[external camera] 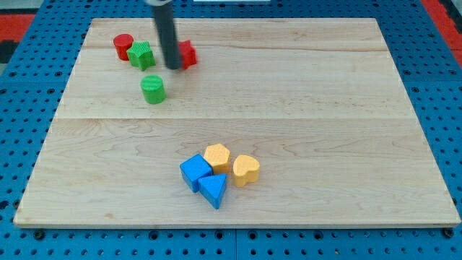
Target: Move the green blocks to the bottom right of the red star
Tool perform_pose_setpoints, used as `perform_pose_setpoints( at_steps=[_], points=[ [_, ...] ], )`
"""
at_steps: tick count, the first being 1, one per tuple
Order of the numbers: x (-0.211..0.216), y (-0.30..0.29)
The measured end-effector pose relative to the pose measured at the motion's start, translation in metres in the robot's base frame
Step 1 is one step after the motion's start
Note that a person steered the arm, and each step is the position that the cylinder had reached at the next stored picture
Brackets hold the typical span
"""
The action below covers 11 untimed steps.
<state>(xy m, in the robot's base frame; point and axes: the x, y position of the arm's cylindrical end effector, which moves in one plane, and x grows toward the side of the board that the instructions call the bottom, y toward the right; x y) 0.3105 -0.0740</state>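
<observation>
While my tip [174, 67] stands just left of the red star [187, 54], a green star block [141, 55] sits further left beside a red cylinder [123, 46], and a green cylinder [153, 89] lies below on the worktop [325, 108]; no jaws here, just a bare rod.
</observation>
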Motion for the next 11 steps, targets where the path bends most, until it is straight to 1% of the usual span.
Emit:
perform_pose_setpoints(
  at_steps=[1,2,3,4,5,6,7,8,9,10,11],
  points=[
    [-0.033,0.079],
    [-0.027,0.044],
    [0.026,0.04],
    [0.033,-0.009],
    [0.113,0.013],
    [0.095,-0.027],
    [0.056,-0.058],
    [0.091,-0.036],
    [0.086,-0.118],
    [0.066,-0.118],
    [0.043,-0.085]
  ],
)
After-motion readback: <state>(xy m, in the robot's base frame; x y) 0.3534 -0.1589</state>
